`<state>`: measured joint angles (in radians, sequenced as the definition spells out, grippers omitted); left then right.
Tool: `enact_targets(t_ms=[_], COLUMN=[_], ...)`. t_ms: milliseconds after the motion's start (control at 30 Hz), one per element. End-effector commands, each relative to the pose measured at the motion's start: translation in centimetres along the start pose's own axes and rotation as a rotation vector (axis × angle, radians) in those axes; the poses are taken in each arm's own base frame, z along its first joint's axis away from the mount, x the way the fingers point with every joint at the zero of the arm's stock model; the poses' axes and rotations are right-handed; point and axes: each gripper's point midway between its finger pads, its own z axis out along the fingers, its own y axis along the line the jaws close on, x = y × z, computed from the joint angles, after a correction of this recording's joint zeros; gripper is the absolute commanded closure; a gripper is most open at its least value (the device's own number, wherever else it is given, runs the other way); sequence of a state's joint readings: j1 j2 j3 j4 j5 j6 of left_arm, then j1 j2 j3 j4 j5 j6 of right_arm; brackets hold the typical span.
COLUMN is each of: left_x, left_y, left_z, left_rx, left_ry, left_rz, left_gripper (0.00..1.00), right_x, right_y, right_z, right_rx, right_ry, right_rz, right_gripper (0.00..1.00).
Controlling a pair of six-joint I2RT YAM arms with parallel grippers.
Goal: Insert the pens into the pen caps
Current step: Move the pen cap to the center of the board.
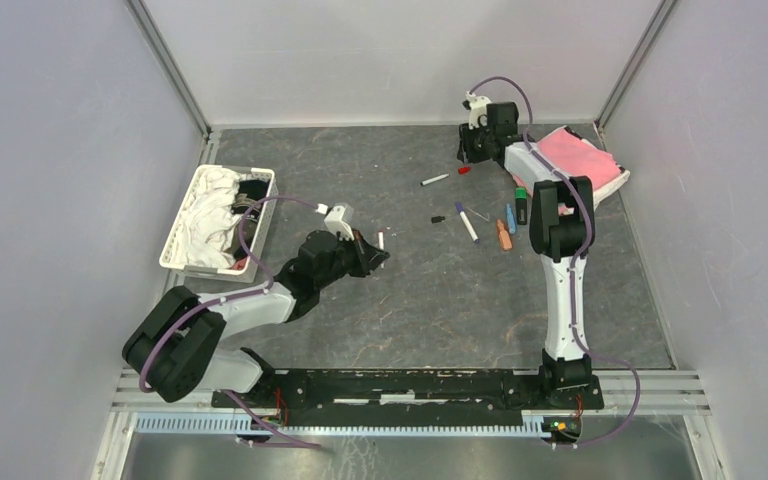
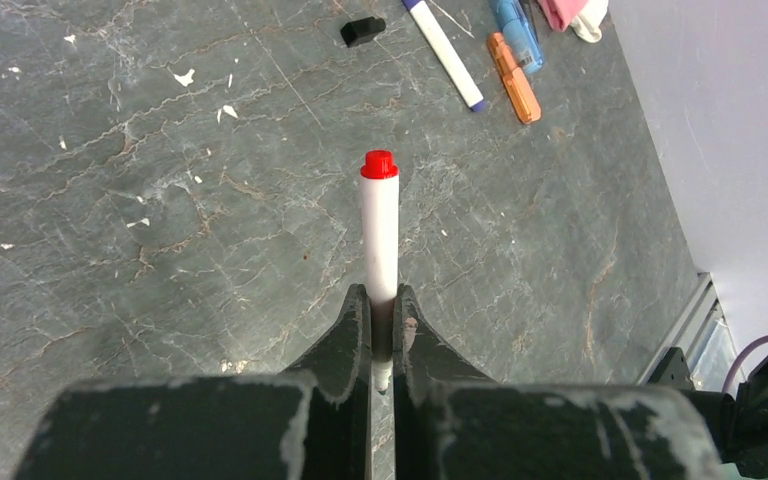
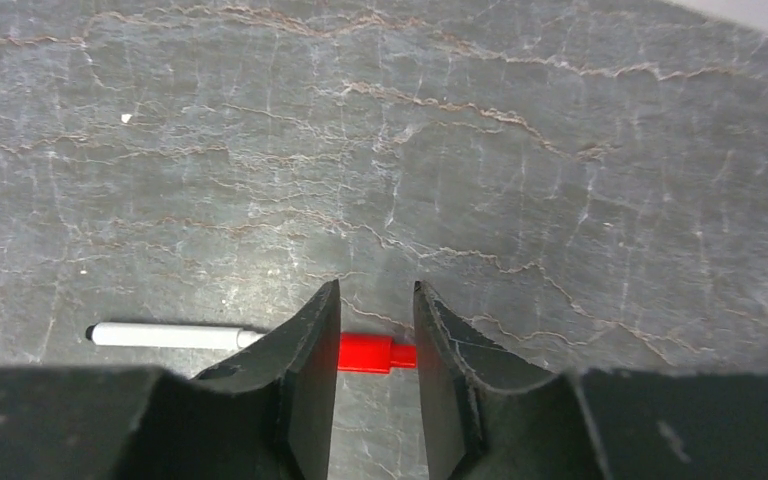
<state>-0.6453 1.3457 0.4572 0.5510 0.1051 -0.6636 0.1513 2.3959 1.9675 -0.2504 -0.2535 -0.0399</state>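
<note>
My left gripper (image 2: pixel 381 300) is shut on a thin white pen (image 2: pixel 380 230) with a red far end, held above the table near the middle (image 1: pixel 380 240). At the far side, my right gripper (image 3: pixel 377 290) is down at the table around a red cap (image 3: pixel 365 353), which lies lengthwise between the jaws and meets both inner faces. A white pen (image 3: pixel 165 336) with a black tip lies just left of it. A black cap (image 1: pixel 438 219), a blue-tipped white pen (image 1: pixel 467 222), an orange marker (image 1: pixel 503 235), a blue marker (image 1: pixel 510 218) and a black-and-green marker (image 1: pixel 521 205) lie by the right arm.
A pink cloth (image 1: pixel 580 160) lies at the far right corner. A white basket (image 1: pixel 185 225) holding white cloth stands at the left. Grey walls enclose the table on three sides.
</note>
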Motion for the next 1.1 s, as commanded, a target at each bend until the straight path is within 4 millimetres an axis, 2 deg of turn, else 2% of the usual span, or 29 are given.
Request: enact_targets(t_ms=[0, 100, 233, 367, 500, 633, 700, 900, 1067], left_x=[-2.4, -2.6, -2.9, -3.0, -3.1, -3.1, -3.0, -3.0, -3.2], left_y=[-1.2, -1.5, -1.6, -1.8, -1.9, -2.2, -2.3, -2.7, -2.7], left_z=[0.2, 0.2, 0.0, -0.2, -0.6, -1.0, -1.2, -1.5, -1.8], left_rx=[0.023, 0.029, 0.031, 0.032, 0.037, 0.052, 0.059, 0.074, 0.074], left_ry=[-0.058, -0.060, -0.066, -0.067, -0.071, -0.076, -0.077, -0.082, -0.088], left_rz=[0.054, 0.054, 0.055, 0.059, 0.059, 0.051, 0.047, 0.041, 0.046], left_gripper=[0.98, 0.98, 0.98, 0.98, 0.98, 0.98, 0.98, 0.98, 0.98], right_x=[-0.2, 1.0, 2.9, 4.8, 7.2, 8.5, 8.1, 4.7, 3.4], right_y=[-0.1, -0.1, -0.2, 0.2, 1.7, 3.1, 3.2, 2.6, 2.6], right_z=[1.3, 1.4, 0.3, -1.9, -4.4, -6.7, -7.6, -9.3, -11.1], right_rx=[-0.004, -0.004, 0.015, 0.017, -0.027, -0.073, -0.071, -0.047, -0.029], right_ry=[-0.016, 0.018, 0.074, 0.121, 0.155, 0.168, 0.152, 0.079, 0.038], right_rz=[0.034, 0.030, 0.000, -0.031, -0.040, -0.037, -0.049, -0.106, -0.104], right_gripper=[0.64, 0.66, 0.67, 0.67, 0.68, 0.68, 0.67, 0.60, 0.59])
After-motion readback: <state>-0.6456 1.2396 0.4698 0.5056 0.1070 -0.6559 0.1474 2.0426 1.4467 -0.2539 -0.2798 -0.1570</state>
